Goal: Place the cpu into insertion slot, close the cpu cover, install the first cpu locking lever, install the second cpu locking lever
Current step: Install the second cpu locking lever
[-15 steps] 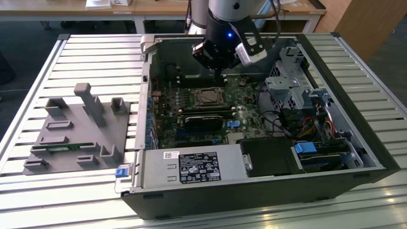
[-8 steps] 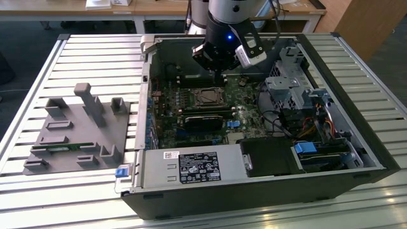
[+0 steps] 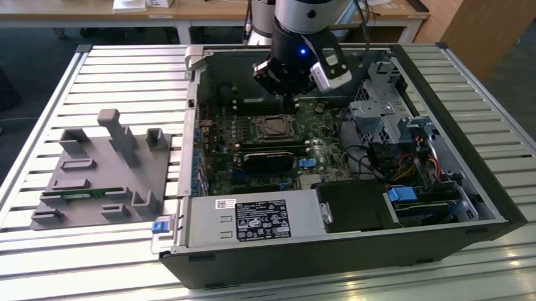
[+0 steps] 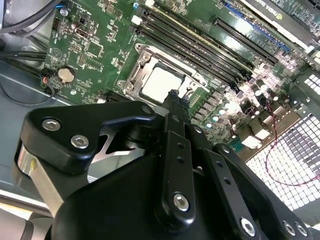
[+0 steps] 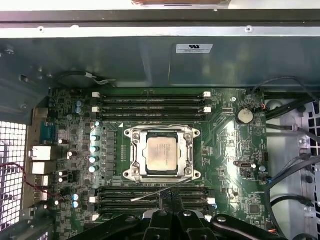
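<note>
Exterior view
- Case: open computer case [image 3: 469,188] lay on a slatted table [image 3: 50,94], board [image 3: 251,144] facing up.
- Arm: came down into the case from the far side; gripper [image 3: 289,95] hung just above the board, at the far edge of the slot [image 3: 274,127].
- Slot: metal frame showed near the middle of the board; detail too small to judge here.
- Bystander item: grey fixture [image 3: 105,169] sat on the table at this view's left, close beside the case.

Second wrist view
- Fingers: the two fingertips [image 4: 172,95] were pressed together, nothing between them; gripper [image 4: 177,96] clenched and empty.
- Cpu: grey chip [image 4: 160,82] lay flat in the slot [image 4: 131,82], just beyond the fingertips.
- Cover: silver frame [image 4: 142,55] lay down around the chip, the chip showing through its window.

First wrist view
- Cpu: chip [image 5: 161,152] was seated square in the slot [image 5: 129,172], under the closed cover [image 5: 162,131].
- Lever: thin bright rod [image 5: 165,192] ran slantwise across the memory slots [image 5: 150,197], between socket and gripper [image 5: 170,196]; its long axis lay roughly along the socket's near edge. It looked unlatched, as a judgement.
- Key relation: the rod lay right by the fingertips, the socket beyond it.
- Stage (judgement): chip placed, cover down, lever work in hand.
</note>
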